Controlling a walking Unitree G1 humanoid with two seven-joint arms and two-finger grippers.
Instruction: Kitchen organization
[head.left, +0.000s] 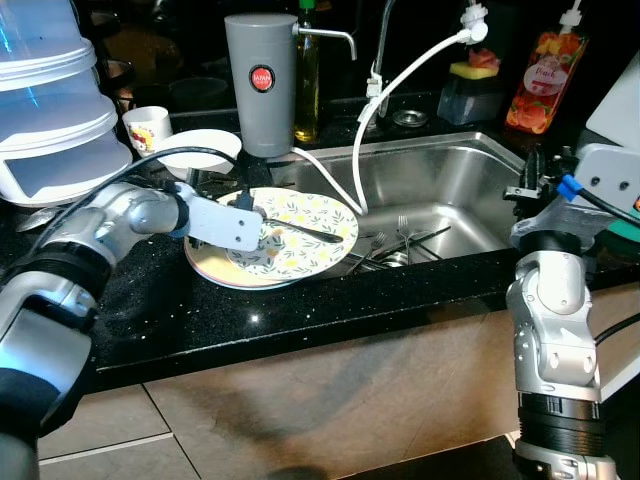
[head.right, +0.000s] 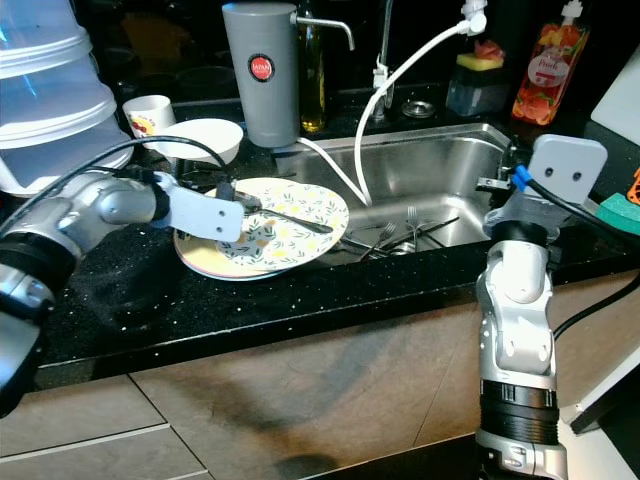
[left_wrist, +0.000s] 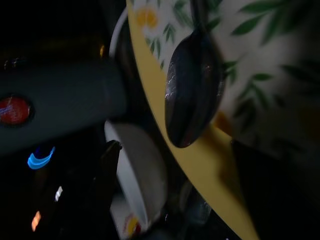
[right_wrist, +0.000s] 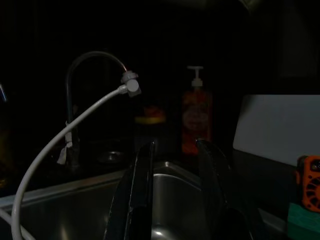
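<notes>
A floral plate (head.left: 310, 215) lies on top of a second plate on the black counter, just left of the steel sink (head.left: 450, 165). A dark spoon (head.left: 300, 232) rests across the floral plate. My left gripper (head.left: 245, 212) hovers over the plate's left side at the bowl end of the spoon (left_wrist: 192, 90). In the left wrist view its fingers (left_wrist: 107, 165) stand wide apart, open, with the spoon ahead of them. My right gripper (right_wrist: 175, 200) is raised at the sink's right edge, open and empty. Forks (head.left: 400, 240) lie in the sink.
A grey canister (head.left: 260, 80), an oil bottle (head.left: 308, 85), a white bowl (head.left: 205, 145) and a cup (head.left: 148, 125) stand behind the plates. Stacked plastic containers (head.left: 50, 100) fill the far left. A white hose (head.left: 400, 80) hangs from the tap; a soap bottle (head.left: 545, 80) stands behind the sink.
</notes>
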